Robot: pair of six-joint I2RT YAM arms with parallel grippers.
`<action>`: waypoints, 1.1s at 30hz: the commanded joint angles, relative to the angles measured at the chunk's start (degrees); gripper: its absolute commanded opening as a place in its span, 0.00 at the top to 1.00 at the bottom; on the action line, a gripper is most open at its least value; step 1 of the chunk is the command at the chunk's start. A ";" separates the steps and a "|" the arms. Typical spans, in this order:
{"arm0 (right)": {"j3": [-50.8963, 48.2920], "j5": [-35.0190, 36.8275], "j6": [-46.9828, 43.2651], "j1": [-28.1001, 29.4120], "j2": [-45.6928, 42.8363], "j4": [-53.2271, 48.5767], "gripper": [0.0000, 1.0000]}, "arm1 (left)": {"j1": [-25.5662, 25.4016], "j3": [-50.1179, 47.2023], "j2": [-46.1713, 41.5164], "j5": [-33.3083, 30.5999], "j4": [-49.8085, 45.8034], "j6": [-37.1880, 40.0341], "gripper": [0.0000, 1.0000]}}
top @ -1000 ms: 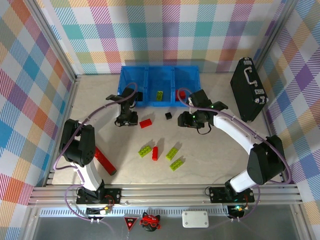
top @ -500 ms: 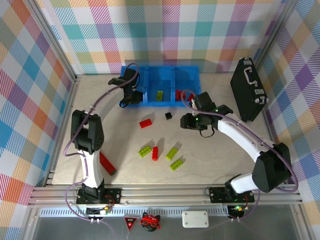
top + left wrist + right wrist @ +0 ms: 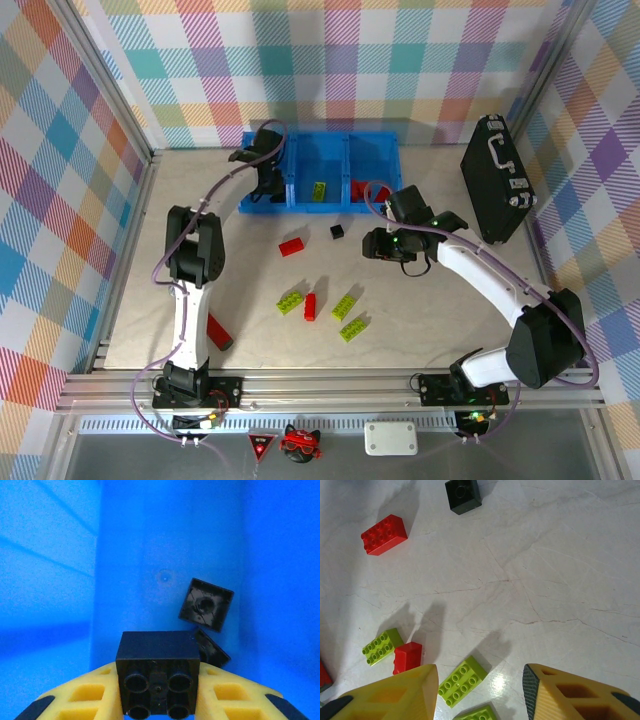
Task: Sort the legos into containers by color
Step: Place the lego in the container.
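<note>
My left gripper [image 3: 268, 185] hangs inside the left bin of the blue containers [image 3: 320, 136], shut on a black lego [image 3: 157, 677] with its studs facing the camera. Two more black legos [image 3: 206, 604] lie on the bin floor below. The middle bin holds a lime lego [image 3: 318, 190] and the right bin two red ones [image 3: 358, 188]. My right gripper [image 3: 378, 243] stands open above the table, holding nothing. In the right wrist view a lime lego [image 3: 461, 680] lies between its fingers [image 3: 415, 695]. Loose on the table are a red lego [image 3: 291, 246], a black one [image 3: 337, 231] and a lime and red cluster [image 3: 310, 306].
A black briefcase [image 3: 495, 180] stands at the right wall. A long red bar with a black end [image 3: 210, 322] lies beside the left arm's base. Plaid walls enclose the table on three sides.
My left gripper has travelled from the table near the red lego up into the left bin, carrying the black lego. My right gripper has barely moved.
</note>
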 commanded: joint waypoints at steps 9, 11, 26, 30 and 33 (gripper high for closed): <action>-0.08 0.42 0.30 0.34 -1.11 -1.39 0.50 | 1.68 5.44 4.28 -0.31 0.15 -0.43 0.44; 0.58 0.25 -0.02 0.36 -0.53 -1.39 0.50 | 1.59 5.01 2.38 1.49 -0.11 -1.12 0.43; 5.40 0.40 0.11 3.46 2.26 -3.78 0.50 | 4.14 -14.20 -26.17 17.07 -2.39 -3.08 0.43; 6.40 1.43 0.09 4.21 4.38 -3.06 0.50 | 6.78 -18.55 -32.16 18.60 -6.86 -2.34 0.42; 7.47 2.91 -0.23 4.39 6.57 -0.93 0.50 | 8.78 -23.99 -36.88 19.70 -5.84 -1.71 0.42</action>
